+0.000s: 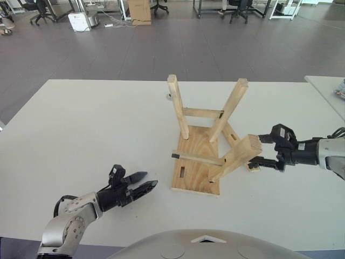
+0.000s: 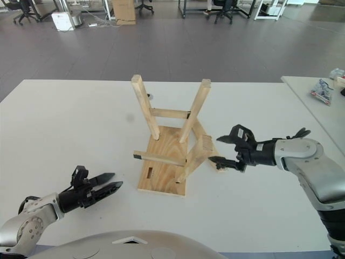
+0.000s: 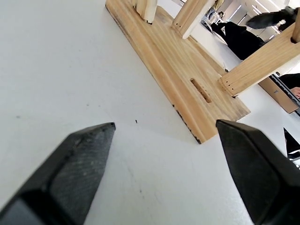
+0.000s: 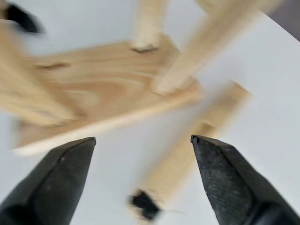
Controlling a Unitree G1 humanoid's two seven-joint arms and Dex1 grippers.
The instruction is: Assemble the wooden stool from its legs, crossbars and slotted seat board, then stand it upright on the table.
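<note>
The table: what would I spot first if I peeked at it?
First, the half-built wooden stool in the middle of the white table. It lies upside down on its seat board, with two legs poking up. The right gripper is open close beside a third, tilted leg, and the left gripper is open near the table's front edge, apart from the stool.

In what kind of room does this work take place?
Probably an open office or laboratory hall: a large white table stands on a wide grey floor, with black wheeled office chairs and a brown cardboard box along the far side.
</note>
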